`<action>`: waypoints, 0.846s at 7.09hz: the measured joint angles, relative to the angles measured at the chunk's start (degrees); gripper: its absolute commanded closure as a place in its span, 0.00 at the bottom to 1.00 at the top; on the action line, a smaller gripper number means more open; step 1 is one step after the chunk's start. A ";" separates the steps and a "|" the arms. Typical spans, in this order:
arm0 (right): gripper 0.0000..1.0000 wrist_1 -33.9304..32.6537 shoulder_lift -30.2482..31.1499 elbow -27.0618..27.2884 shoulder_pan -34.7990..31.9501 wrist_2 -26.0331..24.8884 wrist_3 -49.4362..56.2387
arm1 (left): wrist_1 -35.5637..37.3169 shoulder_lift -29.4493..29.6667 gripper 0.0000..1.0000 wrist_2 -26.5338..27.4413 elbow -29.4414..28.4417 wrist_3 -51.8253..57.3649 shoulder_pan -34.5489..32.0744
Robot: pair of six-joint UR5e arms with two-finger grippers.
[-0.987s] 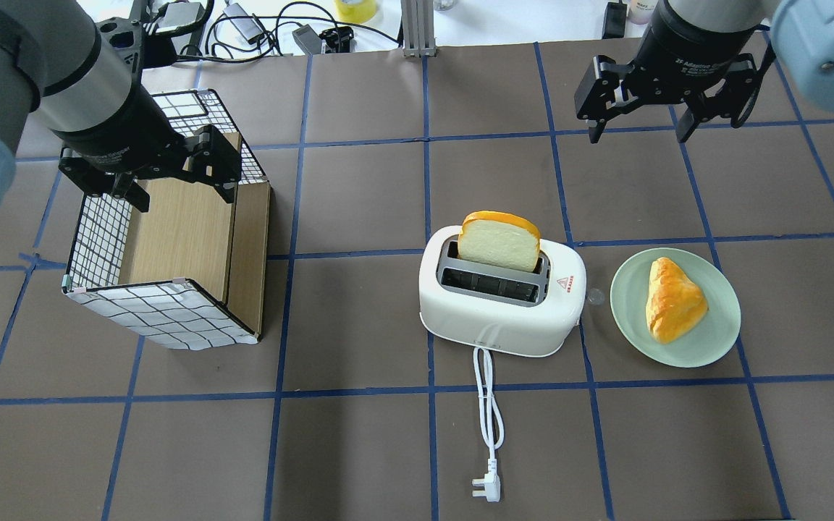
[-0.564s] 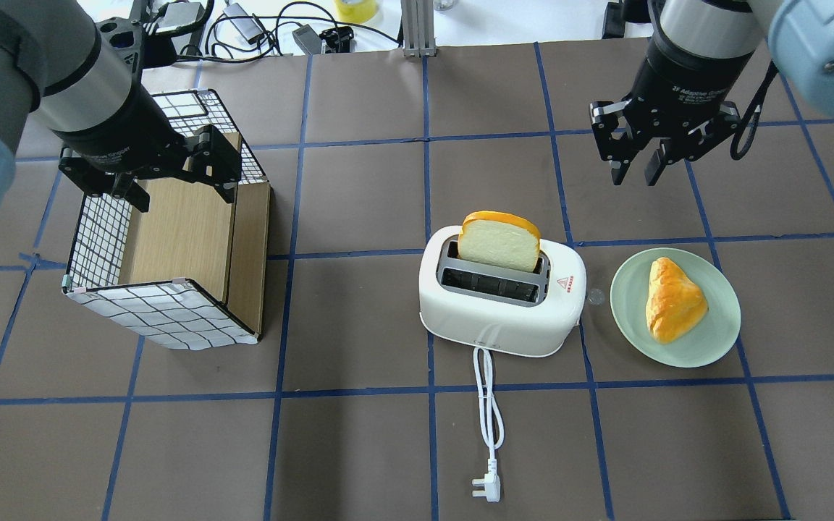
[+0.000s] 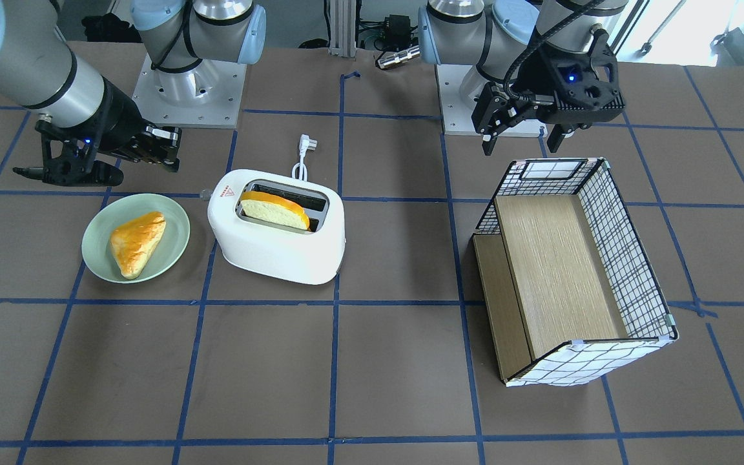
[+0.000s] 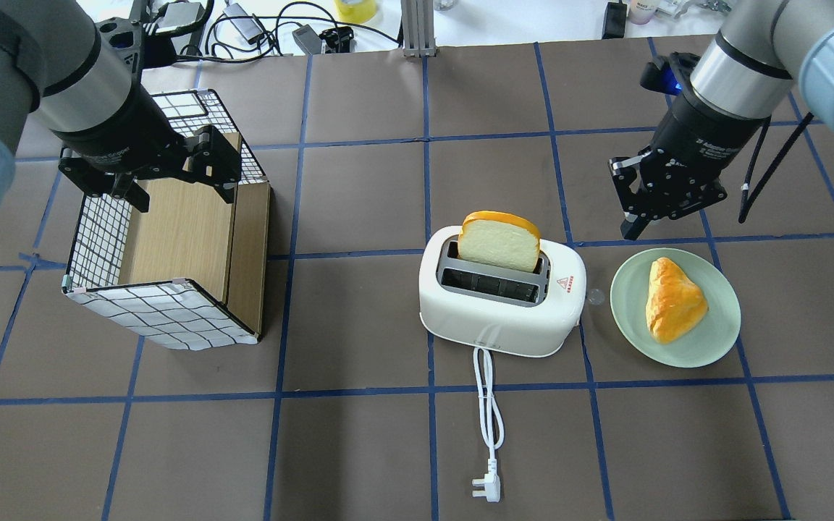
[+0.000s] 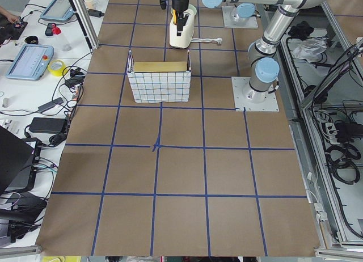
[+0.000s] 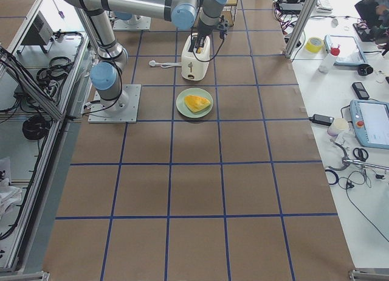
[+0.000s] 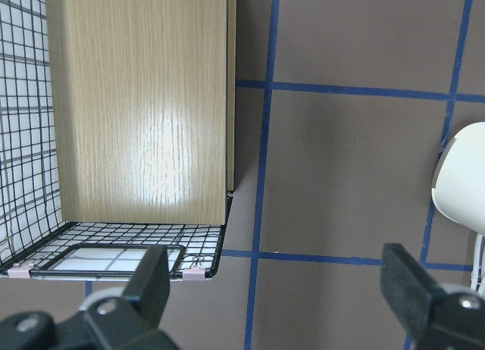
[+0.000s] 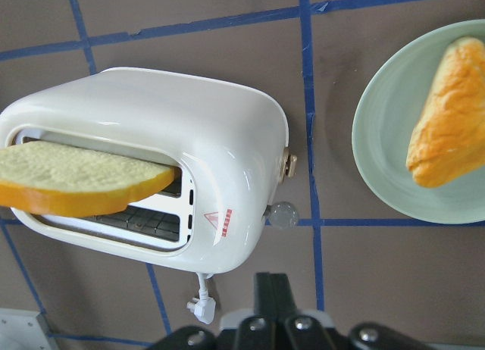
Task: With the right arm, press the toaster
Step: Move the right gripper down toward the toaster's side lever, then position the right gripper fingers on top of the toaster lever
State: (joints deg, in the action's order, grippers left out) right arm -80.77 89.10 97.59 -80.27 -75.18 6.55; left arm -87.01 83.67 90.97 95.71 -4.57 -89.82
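White toaster (image 4: 496, 322) is sitting on the surface (image 4: 359, 449), holding a bread slice (image 4: 498, 244), just left of and nearer the robot than the right gripper (image 4: 633, 230), which is hovering pinched closed. Left gripper (image 4: 182, 194) is hanging wide apart above the checked box (image 4: 163, 315).

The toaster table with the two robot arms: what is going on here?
The right gripper, shut, hovers beyond the gap between the toaster and the green plate with a pastry. It touches nothing. A bread slice stands high in one slot, so the toaster is not yet pressed. The left gripper hangs open over the grid-patterned box.
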 measured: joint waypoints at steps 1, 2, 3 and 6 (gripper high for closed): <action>1.00 -0.03 -0.03 3.23 2.97 4.52 4.65 | 0.00 0.00 0.00 0.00 0.00 0.00 0.00; 1.00 -0.14 -0.07 5.84 5.24 7.12 11.02 | 0.00 0.00 0.00 0.00 0.00 0.00 0.00; 1.00 0.09 -0.49 7.42 7.30 8.18 17.79 | 0.00 0.00 0.00 0.00 0.00 0.00 0.00; 1.00 0.15 -2.29 12.43 11.32 13.65 33.57 | 0.00 0.00 0.00 0.00 0.00 0.00 0.00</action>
State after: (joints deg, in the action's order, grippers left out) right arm -80.62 86.81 110.01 -68.94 -61.52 40.12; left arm -87.01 83.67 90.97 95.71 -4.57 -89.82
